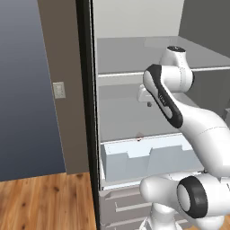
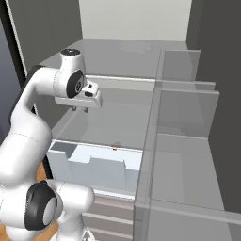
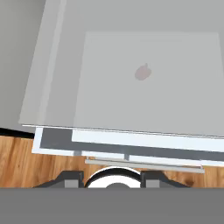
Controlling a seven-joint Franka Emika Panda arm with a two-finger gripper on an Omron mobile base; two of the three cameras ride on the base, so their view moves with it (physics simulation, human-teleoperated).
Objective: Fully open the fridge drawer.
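Fridge drawer (image 1: 148,161) pulled partway out beneath the glass shelf (image 2: 113,124). Gripper (image 2: 80,109) hovering above that shelf, apart from the drawer. Fingers' spread: cannot tell.

Pale translucent fridge drawer (image 1: 134,164), notched front, sticks out partly below glass shelf.

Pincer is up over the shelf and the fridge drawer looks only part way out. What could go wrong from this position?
1. The pincer hangs above the glass shelf, well over the fridge drawer. Coming straight down, it would likely hit the shelf edge before reaching the notched front wall.
2. The arm's lower links crowd the drawer front in the left base view, so pulling it out further may run it into the robot's body.
3. The grey drawers below have bar handles; a low reach might catch those instead.
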